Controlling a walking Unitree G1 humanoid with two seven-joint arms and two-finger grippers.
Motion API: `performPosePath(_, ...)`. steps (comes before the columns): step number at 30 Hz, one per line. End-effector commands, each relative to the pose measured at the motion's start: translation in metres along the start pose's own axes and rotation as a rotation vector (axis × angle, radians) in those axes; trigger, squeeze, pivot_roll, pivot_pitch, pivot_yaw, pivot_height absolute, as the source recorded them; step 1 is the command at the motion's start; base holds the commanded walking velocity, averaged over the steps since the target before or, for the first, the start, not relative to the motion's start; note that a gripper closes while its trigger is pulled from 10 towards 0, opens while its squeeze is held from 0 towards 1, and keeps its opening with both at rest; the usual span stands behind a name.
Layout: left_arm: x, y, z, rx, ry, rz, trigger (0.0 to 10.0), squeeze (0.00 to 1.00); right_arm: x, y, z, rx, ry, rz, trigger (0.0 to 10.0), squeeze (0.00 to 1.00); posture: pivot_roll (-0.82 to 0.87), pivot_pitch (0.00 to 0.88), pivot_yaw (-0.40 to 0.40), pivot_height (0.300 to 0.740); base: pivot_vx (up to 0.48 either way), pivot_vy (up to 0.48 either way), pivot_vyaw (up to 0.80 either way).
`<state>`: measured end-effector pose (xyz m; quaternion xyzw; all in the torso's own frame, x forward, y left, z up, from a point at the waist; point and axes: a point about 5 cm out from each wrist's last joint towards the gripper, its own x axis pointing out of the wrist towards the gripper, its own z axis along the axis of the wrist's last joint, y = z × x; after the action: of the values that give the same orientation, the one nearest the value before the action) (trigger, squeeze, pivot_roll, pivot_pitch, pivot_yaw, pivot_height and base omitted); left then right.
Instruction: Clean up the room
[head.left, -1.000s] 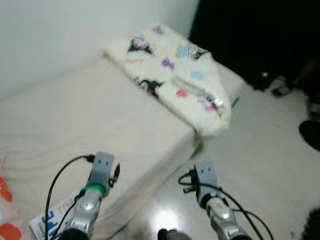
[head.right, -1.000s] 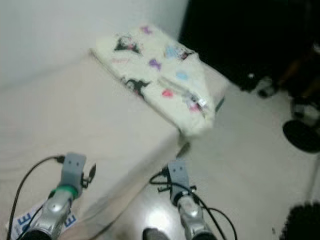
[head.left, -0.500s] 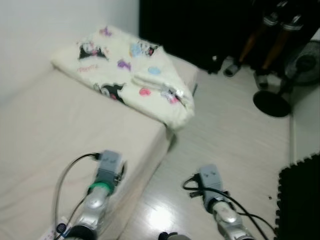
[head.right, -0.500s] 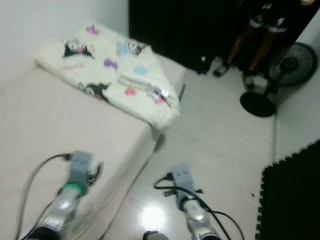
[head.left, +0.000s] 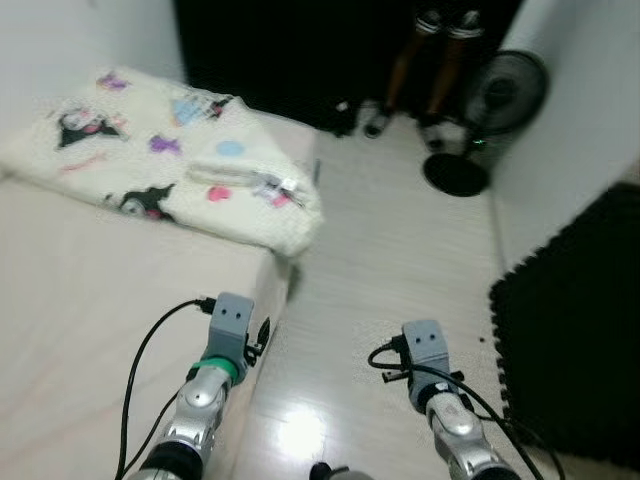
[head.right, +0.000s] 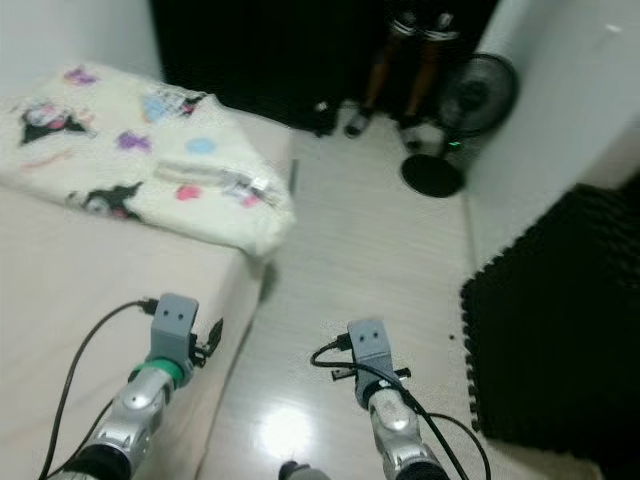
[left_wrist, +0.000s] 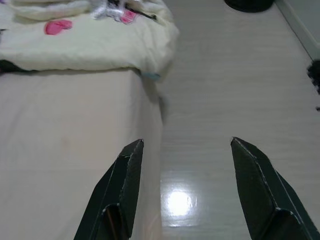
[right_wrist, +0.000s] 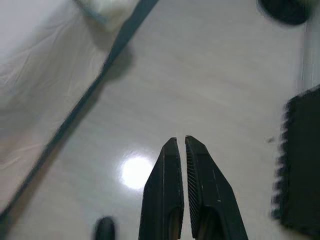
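A cream blanket printed with cartoon figures lies folded at the far end of the bed, overhanging its corner; it shows again in the left wrist view as the blanket. My left gripper is open over the bed's edge, holding nothing. Over the pale floor, my right gripper is shut and empty. In the head views both wrists, left and right, are held low in front of me.
A person's legs stand by a dark doorway at the back. A black floor fan stands beside the right wall. A black foam mat stands against the wall on the right. Pale floor runs between bed and mat.
The camera has swung to the right: the bed and blanket slid left in view, and the fan, the person's legs and the black mat came in. Both arms keep the same pose.
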<state>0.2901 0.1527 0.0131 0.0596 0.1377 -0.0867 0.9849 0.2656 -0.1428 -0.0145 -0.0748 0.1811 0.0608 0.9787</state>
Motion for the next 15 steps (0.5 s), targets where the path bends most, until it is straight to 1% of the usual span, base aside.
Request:
performPosePath(1,-0.002,-0.003,-0.007,-0.024,0.030,-0.004,10.0,0.00,-0.003,-0.003,-0.007,0.004,0.027,-0.014,10.0,0.00,0.01,0.062,0.025,0.740,0.000,0.000,-0.80)
performPosePath(2,-0.001,0.000,-0.005,-0.037,0.026,-0.003,10.0,0.00,-0.002,-0.002,-0.006,0.014,0.025,-0.021,10.0,0.00,0.02,0.062,0.042,0.740,0.000,0.000,-0.80)
performPosePath(3,-0.001,0.000,-0.005,-0.037,0.026,-0.003,10.0,0.00,-0.002,-0.002,-0.006,0.014,0.025,-0.021,10.0,0.00,0.02,0.062,0.042,0.740,0.000,0.000,-0.80)
performPosePath(6,0.000,0.003,-0.002,-0.016,0.023,0.008,10.0,0.00,-0.002,0.000,-0.006,0.021,0.024,-0.026,10.0,0.00,0.02,0.061,0.047,0.740,0.000,0.000,-0.80)
performPosePath(7,0.000,0.006,0.000,0.014,0.003,0.032,10.0,0.00,-0.003,0.000,-0.006,0.028,0.021,-0.030,10.0,0.00,0.01,0.064,0.050,0.740,0.000,0.000,-0.80)
performPosePath(8,0.000,0.006,0.000,0.014,0.003,0.032,10.0,0.00,-0.003,0.000,-0.006,0.028,0.021,-0.030,10.0,0.00,0.01,0.064,0.050,0.740,0.000,0.000,-0.80)
performPosePath(10,0.001,0.008,0.003,-0.008,-0.023,0.045,10.0,0.00,-0.003,0.001,-0.005,0.028,0.012,-0.017,10.0,0.00,0.01,0.069,0.048,0.740,0.000,0.000,0.00)
performPosePath(15,0.001,0.007,0.004,-0.031,-0.033,0.036,10.0,0.00,-0.003,0.003,-0.005,0.030,0.012,-0.001,10.0,0.00,0.01,0.072,0.044,0.740,0.000,0.000,0.00)
